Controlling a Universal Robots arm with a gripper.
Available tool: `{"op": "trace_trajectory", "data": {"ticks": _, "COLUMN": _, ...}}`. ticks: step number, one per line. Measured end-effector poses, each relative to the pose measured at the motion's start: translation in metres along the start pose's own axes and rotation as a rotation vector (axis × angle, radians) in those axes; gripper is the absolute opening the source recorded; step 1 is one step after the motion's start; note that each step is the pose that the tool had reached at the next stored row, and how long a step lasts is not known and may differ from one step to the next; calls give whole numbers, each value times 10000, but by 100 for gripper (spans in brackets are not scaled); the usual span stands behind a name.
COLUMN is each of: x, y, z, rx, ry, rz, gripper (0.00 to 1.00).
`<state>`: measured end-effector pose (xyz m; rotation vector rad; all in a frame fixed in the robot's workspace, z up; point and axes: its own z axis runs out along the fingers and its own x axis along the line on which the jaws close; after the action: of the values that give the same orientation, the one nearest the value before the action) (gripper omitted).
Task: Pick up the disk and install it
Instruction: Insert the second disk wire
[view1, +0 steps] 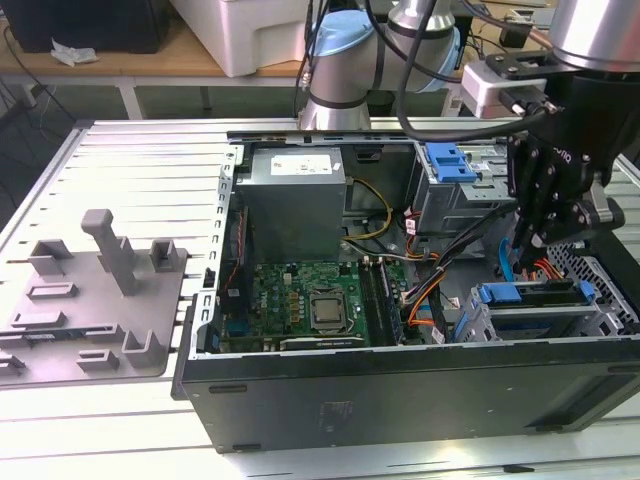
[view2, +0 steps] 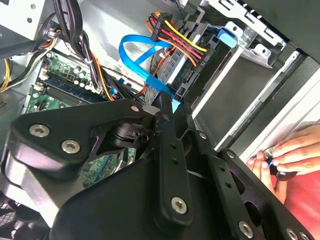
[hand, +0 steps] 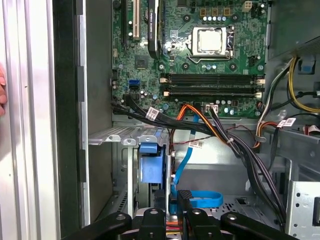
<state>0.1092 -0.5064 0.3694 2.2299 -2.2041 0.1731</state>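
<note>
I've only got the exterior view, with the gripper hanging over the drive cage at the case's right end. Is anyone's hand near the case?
Observer: Yes. In the second wrist view a person's hand is just outside the case's outer edge.
Operator: What sits right by the gripper?
Observer: In the first wrist view a blue flat cable loops just beyond the gripper.
Operator: Is the disk cabled?
Observer: It looks so. In the second wrist view a red, yellow and black power lead runs to the disk in its cage.
</note>
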Motion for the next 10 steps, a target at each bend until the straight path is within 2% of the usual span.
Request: {"op": "trace_trajectory", "data": {"ticks": 10, "x": 35, "y": 1, "z": 27, "rx": 0, "ry": -1, "rz": 0, "gripper": 24}}
